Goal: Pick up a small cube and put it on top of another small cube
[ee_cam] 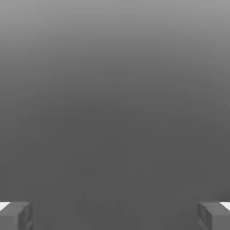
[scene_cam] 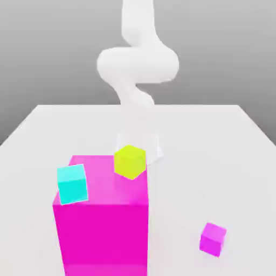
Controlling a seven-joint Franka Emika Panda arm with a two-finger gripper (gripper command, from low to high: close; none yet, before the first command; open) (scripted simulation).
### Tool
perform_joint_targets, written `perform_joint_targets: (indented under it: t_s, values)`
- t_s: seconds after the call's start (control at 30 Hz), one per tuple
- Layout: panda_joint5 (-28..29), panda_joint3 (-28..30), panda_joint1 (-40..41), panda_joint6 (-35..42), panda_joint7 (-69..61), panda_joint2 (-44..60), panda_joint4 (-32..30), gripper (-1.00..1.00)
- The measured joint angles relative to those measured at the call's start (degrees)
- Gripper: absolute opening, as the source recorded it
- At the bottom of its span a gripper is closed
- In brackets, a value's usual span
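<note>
Claw [ee_cam: 115,216] spread wide, nothing between its fingers, yellow-green cube [scene_cam: 130,162] on large magenta block [scene_cam: 101,215]

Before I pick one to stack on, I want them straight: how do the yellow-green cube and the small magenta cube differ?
The yellow-green cube is yellow-green; the small magenta cube is purplish pink. The yellow-green cube appears over the big block's top; the small magenta cube sits beyond its side, towards the exterior view's right.

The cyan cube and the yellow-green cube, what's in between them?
In the exterior view, only a bare stretch of the large magenta block's top shows between the cyan cube and the yellow-green cube.
</note>
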State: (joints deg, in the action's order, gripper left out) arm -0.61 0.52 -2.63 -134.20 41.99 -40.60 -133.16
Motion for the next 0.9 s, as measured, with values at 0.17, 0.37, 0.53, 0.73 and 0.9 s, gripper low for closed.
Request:
perform_joint_targets:
  t_s: [0.17,0.37,0.53,0.73,0.9]
  values:
    - [-1.53,0.51,-4.88,-4.94,-8.08,10.75,-2.82,0.0]
    - [-3.12,0.12,-9.79,-10.68,-17.33,23.25,-6.1,0.0]
    - [-3.5,-1.06,-13.03,-15.49,-24.37,33.62,-8.84,0.0]
    - [-0.94,-2.96,-16.44,-21.32,-30.63,46.01,-12.15,0.0]
    - [2.59,-2.67,-17.97,-27.68,-31.92,56.33,-12.8,0.0]
